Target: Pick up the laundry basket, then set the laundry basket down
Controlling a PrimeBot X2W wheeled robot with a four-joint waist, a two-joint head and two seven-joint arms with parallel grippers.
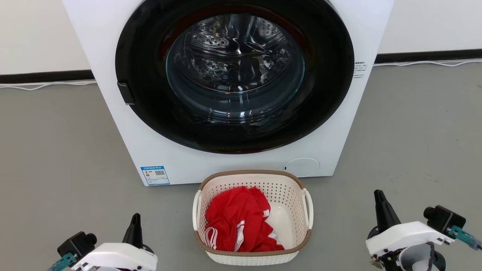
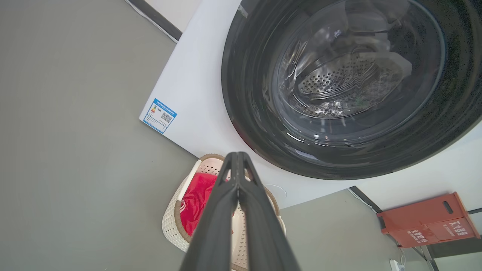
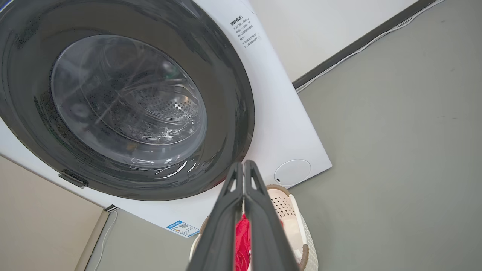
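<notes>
The laundry basket [image 1: 297,218] is small, cream-white and perforated, with a brown rim and white side loop handles. It rests on the grey floor just in front of the washing machine, holding a crumpled red garment [image 1: 239,222]. My left gripper [image 1: 135,220] is at the lower left, well apart from the basket, fingers shut together with nothing between them. My right gripper [image 1: 378,197] is at the lower right, also apart and shut on nothing. The basket [image 2: 171,222] shows behind the left gripper [image 2: 237,156], and the basket [image 3: 297,222] lies behind the right gripper [image 3: 243,163].
A big white washing machine [image 1: 113,67] with a round dark glass door [image 1: 235,71] stands close behind the basket. Black skirting and white cables [image 1: 45,84] run along the wall. A red box [image 2: 429,220] stands beside the machine. Grey floor [image 1: 56,158] extends on both sides.
</notes>
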